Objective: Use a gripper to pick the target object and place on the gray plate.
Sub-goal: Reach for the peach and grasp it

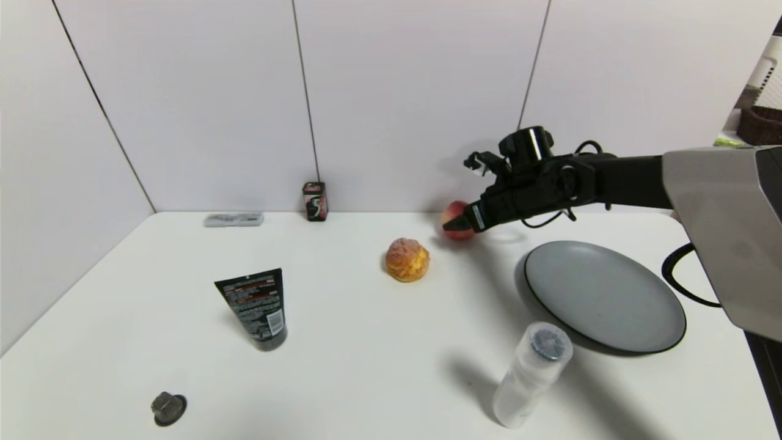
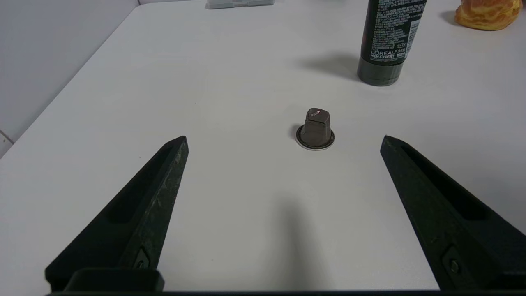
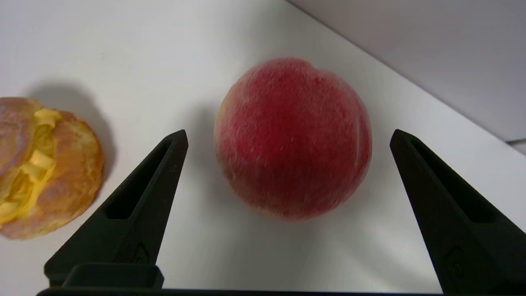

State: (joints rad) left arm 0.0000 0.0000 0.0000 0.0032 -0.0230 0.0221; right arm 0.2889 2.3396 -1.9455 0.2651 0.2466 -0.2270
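Note:
The peach (image 1: 454,213), red-pink and round, sits on the white table near the back wall, left of the gray plate (image 1: 605,296). My right gripper (image 1: 462,225) reaches in from the right and is at the peach, low over the table. In the right wrist view the peach (image 3: 292,137) lies between and just beyond the two spread fingertips (image 3: 174,148), and neither touches it. The right gripper (image 3: 288,133) is open and empty. The left gripper (image 2: 283,139) is open and empty over the table's near left part. It does not show in the head view.
A cream puff (image 1: 407,260) sits just left of the peach. A black tube (image 1: 256,308) stands at the left and a clear bottle (image 1: 531,376) in front of the plate. A dark capsule (image 1: 166,407) is at front left, and a small box (image 1: 315,201) and clear case (image 1: 233,219) at the back.

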